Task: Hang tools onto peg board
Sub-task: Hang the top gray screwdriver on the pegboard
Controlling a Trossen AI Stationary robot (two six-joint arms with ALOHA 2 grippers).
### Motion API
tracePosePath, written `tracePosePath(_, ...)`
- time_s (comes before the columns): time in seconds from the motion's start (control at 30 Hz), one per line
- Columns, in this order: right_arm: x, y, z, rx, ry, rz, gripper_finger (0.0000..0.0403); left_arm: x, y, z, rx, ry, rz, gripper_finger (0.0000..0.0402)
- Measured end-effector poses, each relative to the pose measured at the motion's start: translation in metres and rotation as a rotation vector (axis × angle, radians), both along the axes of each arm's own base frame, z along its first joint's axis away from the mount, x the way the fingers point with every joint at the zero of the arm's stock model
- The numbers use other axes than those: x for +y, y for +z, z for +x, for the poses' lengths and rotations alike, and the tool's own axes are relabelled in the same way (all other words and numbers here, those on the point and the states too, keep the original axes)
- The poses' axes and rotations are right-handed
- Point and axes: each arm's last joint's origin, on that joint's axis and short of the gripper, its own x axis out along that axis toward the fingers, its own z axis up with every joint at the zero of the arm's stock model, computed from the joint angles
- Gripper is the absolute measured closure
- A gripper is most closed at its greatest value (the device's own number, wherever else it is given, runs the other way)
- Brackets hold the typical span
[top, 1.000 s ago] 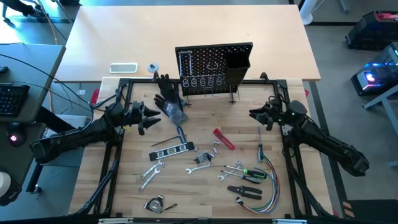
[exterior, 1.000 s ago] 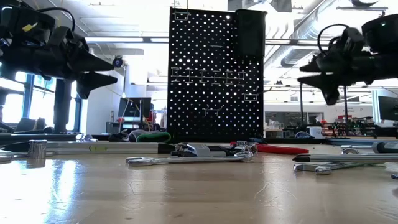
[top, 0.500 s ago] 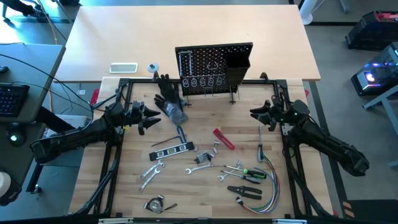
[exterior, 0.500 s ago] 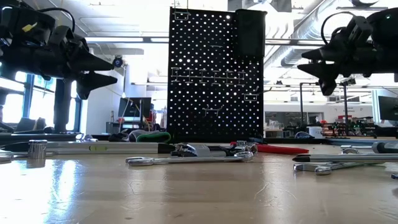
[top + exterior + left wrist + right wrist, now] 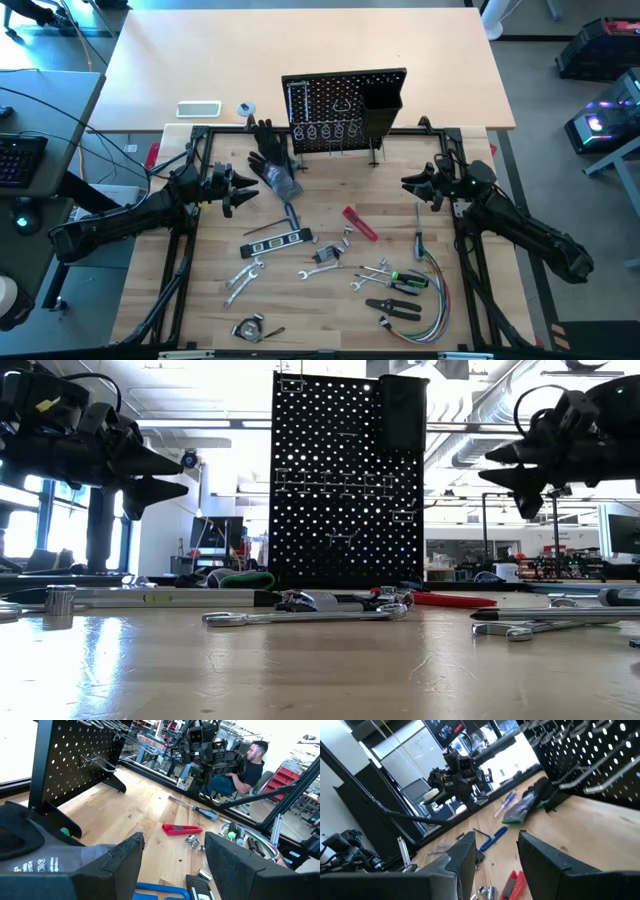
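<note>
Left end effector (image 5: 250, 192): raised over the left part of the tabletop (image 5: 320, 310), just beside the black glove (image 5: 272, 160); fingers apart, nothing between them.
Right end effector (image 5: 408, 183): raised over the right part of the tabletop, pointing inward toward the middle; fingers apart, nothing between them.
Peg board (image 5: 335, 105): upright at the far middle edge of the tabletop, metal hooks (image 5: 330, 131) along its front, black box bin (image 5: 380, 112) on its right side; no tool seen on the hooks.
Black level (image 5: 278, 241): flat on the tabletop, left of centre, nearer than the glove.
Blue-handled hex key (image 5: 290, 213): flat between the glove and the level.
Red-handled tool (image 5: 360, 224): flat near the middle, lying diagonally.
Silver wrenches (image 5: 243, 276): scattered flat on the near left, below the level.
Black-handled pliers (image 5: 405, 281): flat on the near right, just beside the bundle of coloured wires (image 5: 432, 295).
Screwdriver (image 5: 419, 232): flat on the right, near the right end effector, with its shaft pointing away from the near edge.
Tape measure (image 5: 248, 328): flat close to the near edge, left of centre.
Person (image 5: 247, 767): seated beyond the tabletop, seen in the left wrist view.
</note>
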Motion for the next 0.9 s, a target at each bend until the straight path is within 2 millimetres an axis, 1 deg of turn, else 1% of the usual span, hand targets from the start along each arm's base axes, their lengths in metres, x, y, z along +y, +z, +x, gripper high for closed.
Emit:
tracePosePath(0.27,0.0001,-0.0044,-0.0002,0.036,0.000,0.034,0.0261,0.0000,-0.0001,0.0000,0.004,-0.002,0.019,0.0197)
tracePosePath(0.5,0.0002,-0.0054,-0.0002,0.044,0.000,0.041,0.0261,0.0000,-0.0001,0.0000,0.009,-0.005,0.050,0.0197)
tracePosePath(0.9,-0.0002,-0.0054,-0.0003,0.045,-0.015,0.041,0.0261,0.0000,-0.0001,0.0000,0.009,-0.005,0.052,0.0197)
